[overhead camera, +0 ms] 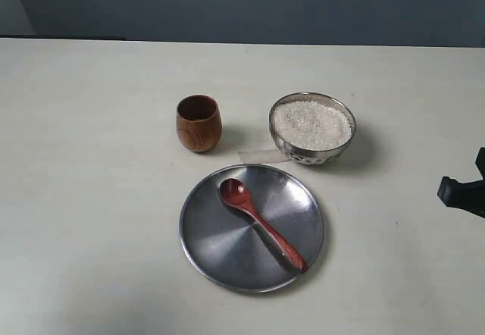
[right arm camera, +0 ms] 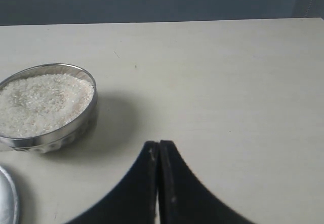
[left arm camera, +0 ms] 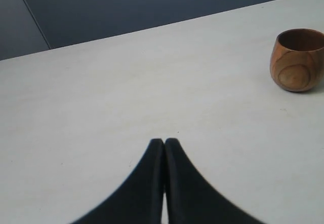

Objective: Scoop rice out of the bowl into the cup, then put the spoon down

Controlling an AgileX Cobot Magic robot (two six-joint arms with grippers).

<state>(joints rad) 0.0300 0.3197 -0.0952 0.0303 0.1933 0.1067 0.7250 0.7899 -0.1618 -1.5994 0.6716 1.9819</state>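
The steel bowl holds a heap of white rice at the back right. To its left stands the brown wooden cup, upright with a dark inside. The reddish-brown spoon lies across the flat steel plate, head toward the cup. My right gripper is shut on nothing, well to the right of the bowl and its rice; part of that arm shows at the right edge. My left gripper is shut and empty, well away from the cup. It is out of the exterior view.
The pale table runs back to a dark wall. A small pale scrap lies between the bowl and the plate. The plate's rim shows at the corner of the right wrist view.
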